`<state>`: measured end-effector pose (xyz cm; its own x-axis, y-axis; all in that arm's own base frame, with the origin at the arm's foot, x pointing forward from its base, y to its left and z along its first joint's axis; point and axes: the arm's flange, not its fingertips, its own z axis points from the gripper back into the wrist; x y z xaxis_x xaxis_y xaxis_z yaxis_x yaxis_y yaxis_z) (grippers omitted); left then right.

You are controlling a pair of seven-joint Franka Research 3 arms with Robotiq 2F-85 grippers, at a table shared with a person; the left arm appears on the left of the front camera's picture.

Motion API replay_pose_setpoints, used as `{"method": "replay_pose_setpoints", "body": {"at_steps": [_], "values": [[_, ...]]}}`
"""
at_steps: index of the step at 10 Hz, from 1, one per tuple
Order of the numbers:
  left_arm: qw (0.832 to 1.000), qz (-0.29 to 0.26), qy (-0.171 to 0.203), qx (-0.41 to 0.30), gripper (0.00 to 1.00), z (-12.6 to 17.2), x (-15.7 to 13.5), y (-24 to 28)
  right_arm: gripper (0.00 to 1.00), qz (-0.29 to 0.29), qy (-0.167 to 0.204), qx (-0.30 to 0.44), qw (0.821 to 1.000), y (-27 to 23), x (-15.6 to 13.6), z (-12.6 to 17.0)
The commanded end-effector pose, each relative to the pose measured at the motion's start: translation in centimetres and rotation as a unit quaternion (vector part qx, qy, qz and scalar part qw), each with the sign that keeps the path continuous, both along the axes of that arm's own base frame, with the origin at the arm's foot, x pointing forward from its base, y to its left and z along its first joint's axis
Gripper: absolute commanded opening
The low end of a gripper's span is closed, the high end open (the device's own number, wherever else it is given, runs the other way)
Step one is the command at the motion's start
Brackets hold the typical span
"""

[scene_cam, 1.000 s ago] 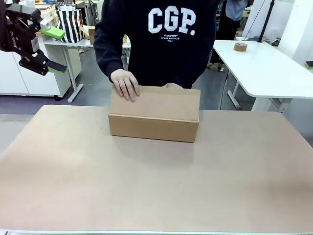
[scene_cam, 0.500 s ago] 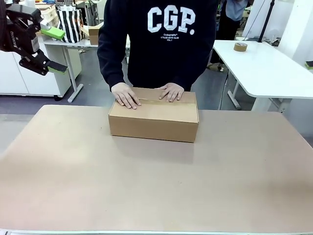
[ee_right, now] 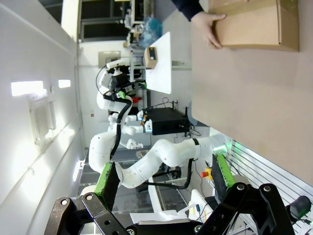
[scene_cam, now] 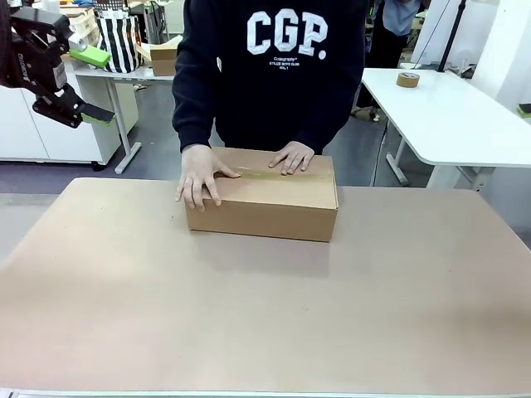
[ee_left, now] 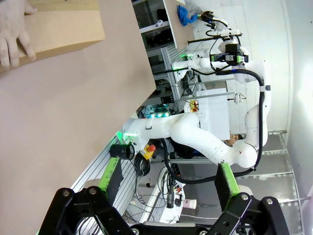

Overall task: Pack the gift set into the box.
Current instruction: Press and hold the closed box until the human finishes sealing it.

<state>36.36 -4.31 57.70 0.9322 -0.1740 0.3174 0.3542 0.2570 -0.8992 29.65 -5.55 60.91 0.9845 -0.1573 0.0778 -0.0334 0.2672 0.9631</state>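
**Front view: closed box on desk, person's hands on it, both grippers wide and empty**

Front view is showing the box (scene_cam: 261, 203) sitting on the brown desk (scene_cam: 265, 315), toward the far side and about mid-width, flaps folded down flat. A person is standing at the far edge right behind it. One hand (scene_cam: 199, 178) is draping over the top corner on the robot's left, fingers hanging down the front face. The other hand (scene_cam: 292, 157) is lying flat on the top near the far edge.

The left gripper (scene_cam: 93, 83) is hanging high at the robot's left, well apart from the box and off the desk edge, jaws spread wide, gripping nothing. The left wrist view is showing that same gripper (ee_left: 168, 171) with green pads far apart and nothing between them; the box (ee_left: 63, 24) and a hand (ee_left: 14, 34) are showing at the top corner.

The right wrist view is showing the right gripper (ee_right: 164, 178) spread wide too, holding nothing, with the box (ee_right: 257, 24) far off at the top and a hand (ee_right: 208, 27) gripping its end.
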Motion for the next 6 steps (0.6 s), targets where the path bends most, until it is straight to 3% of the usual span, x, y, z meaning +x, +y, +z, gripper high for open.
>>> {"method": "replay_pose_setpoints", "body": {"at_steps": [1,6], "values": [[1.000,0.003,0.005,-0.008,1.00,0.48,0.11,0.15,1.00,0.004,-0.014,0.009,1.000,0.03,0.21,0.20],[1.000,0.003,0.005,-0.008,1.00,0.48,0.11,0.15,1.00,0.004,-0.014,0.009,1.000,0.03,0.21,0.20]]}}
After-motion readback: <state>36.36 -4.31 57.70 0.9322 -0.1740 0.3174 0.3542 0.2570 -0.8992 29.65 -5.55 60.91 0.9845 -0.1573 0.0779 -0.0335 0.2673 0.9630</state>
